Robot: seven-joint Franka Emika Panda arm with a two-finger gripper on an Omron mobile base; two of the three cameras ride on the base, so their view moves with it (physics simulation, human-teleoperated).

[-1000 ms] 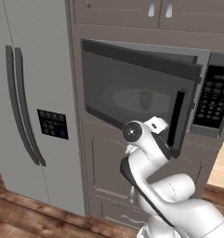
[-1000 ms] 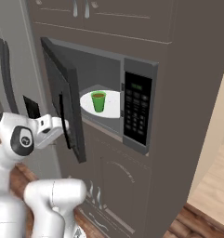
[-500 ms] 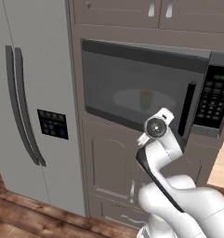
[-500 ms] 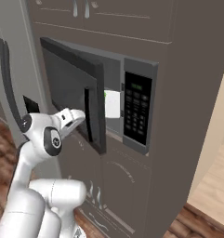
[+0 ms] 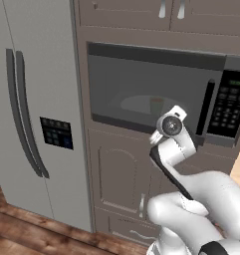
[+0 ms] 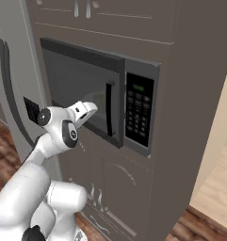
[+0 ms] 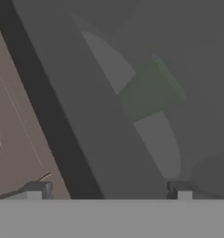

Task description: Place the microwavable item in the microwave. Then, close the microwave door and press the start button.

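Microwave door [image 6: 82, 96]: nearly shut, still slightly ajar. Green cup [image 7: 150, 90]: inside microwave, on white turntable [image 7: 127, 107], seen dimly through door glass. Tool [image 7: 108, 190]: released, empty, just before door's lower edge.

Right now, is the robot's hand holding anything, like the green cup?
No, nothing is held. The gripper is open and empty at the microwave door. The green cup sits inside, behind the glass.
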